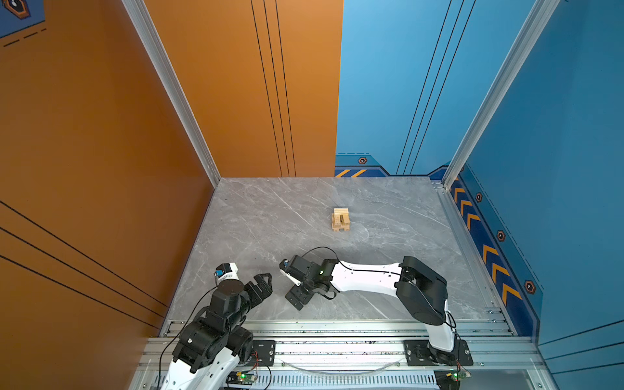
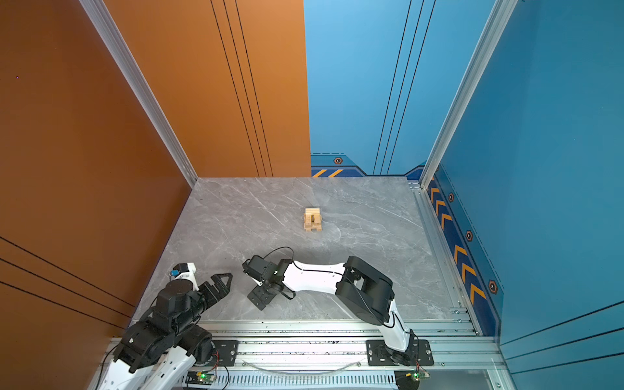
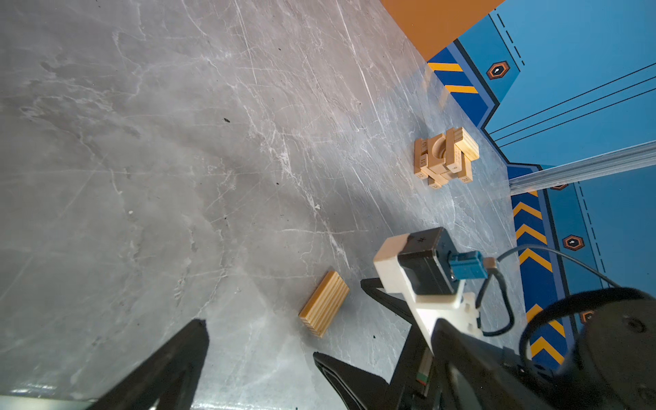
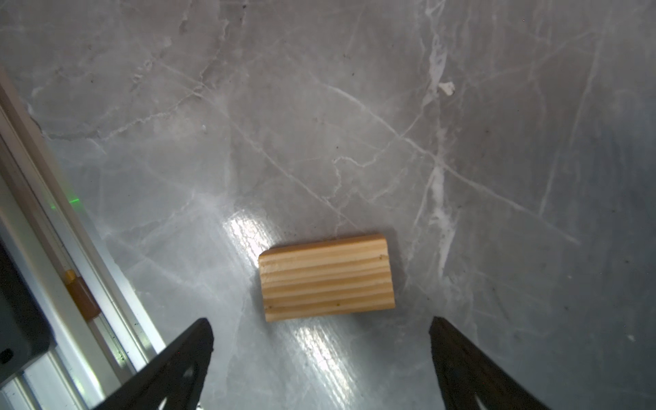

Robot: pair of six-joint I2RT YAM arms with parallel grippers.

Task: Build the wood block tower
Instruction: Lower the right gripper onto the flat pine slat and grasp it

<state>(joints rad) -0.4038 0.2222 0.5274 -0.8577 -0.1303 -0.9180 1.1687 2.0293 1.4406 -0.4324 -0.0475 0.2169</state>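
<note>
One tower (image 1: 340, 219) stands, one grooved slab (image 4: 326, 278) lies loose.

A grey marbled table (image 1: 270, 216) is lying inside a walled booth, with white veins running across it in both top views. An orange wall (image 1: 84, 135) is standing along its left side and covering half the back. A blue wall (image 1: 388, 84) is covering the rest of the back and the right side. Thin black lines (image 1: 276, 84) are running down both colours. Aluminium posts (image 1: 170, 84) are rising from the two back corners. Orange chevrons (image 1: 490, 250) are running along the foot of the right wall, with hexagon badges (image 1: 500, 235) sitting beside them. Aluminium rails (image 1: 337, 332) are lying along the near edge. In the right wrist view a small white fleck (image 4: 446, 88) is sitting on the table.
</note>
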